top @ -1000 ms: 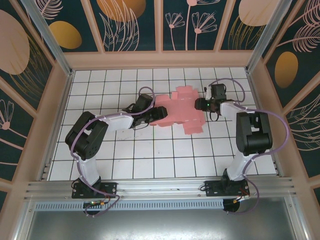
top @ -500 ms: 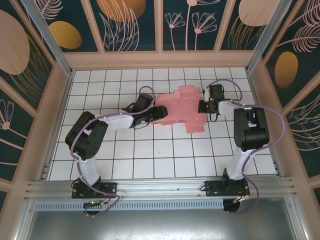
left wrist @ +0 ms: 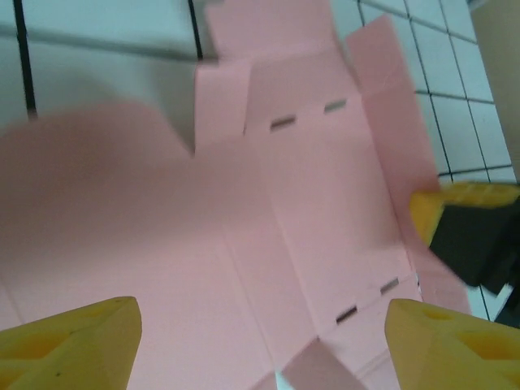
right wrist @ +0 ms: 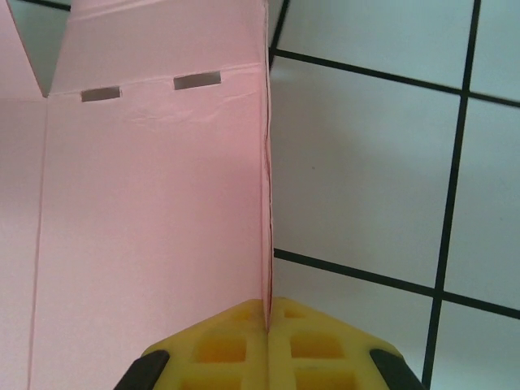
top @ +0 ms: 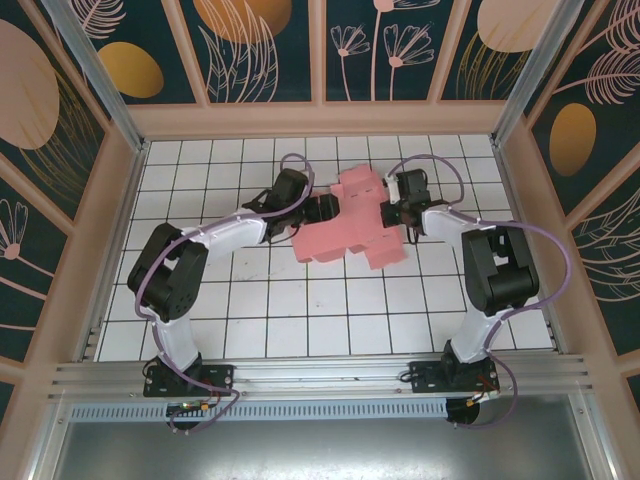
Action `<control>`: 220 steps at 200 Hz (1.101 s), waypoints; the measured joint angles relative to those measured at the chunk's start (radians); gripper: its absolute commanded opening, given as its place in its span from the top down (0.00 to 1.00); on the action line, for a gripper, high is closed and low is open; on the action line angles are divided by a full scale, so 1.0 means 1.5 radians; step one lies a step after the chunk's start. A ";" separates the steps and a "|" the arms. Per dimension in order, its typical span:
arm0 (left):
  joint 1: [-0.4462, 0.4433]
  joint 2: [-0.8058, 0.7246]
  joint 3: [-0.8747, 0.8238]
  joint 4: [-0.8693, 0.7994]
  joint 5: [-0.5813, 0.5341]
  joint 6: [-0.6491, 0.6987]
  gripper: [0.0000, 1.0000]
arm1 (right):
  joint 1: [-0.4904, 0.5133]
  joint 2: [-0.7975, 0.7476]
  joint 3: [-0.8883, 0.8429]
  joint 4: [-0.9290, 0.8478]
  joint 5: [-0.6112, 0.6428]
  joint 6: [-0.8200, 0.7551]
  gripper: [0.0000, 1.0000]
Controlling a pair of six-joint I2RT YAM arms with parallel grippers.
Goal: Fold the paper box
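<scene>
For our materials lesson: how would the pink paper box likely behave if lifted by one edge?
Probably floppy: the paper box is thin card, creased in many places. Likely light: the right claw pinches one edge.

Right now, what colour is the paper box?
Plain pink; the paper box shows best in the top external view.

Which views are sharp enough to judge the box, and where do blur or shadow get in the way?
Top external: sharp and evenly lit, the box clear against the tiles. Left wrist: soft overall, a darker blurred patch across the box's left part, left fingers out of focus, slots readable. Right wrist: crisp on the box's edge and the tile lines; right fingers slightly soft.
</scene>
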 measured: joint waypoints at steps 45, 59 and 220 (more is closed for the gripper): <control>0.040 0.053 0.128 -0.023 -0.002 0.029 0.27 | 0.037 -0.003 0.000 0.000 0.065 -0.043 1.00; 0.051 0.091 0.171 -0.033 0.004 0.034 0.32 | 0.045 -0.005 0.000 0.000 0.077 -0.051 1.00; 0.058 0.294 0.336 -0.127 0.187 0.049 0.41 | 0.053 -0.011 0.000 -0.001 0.086 -0.055 1.00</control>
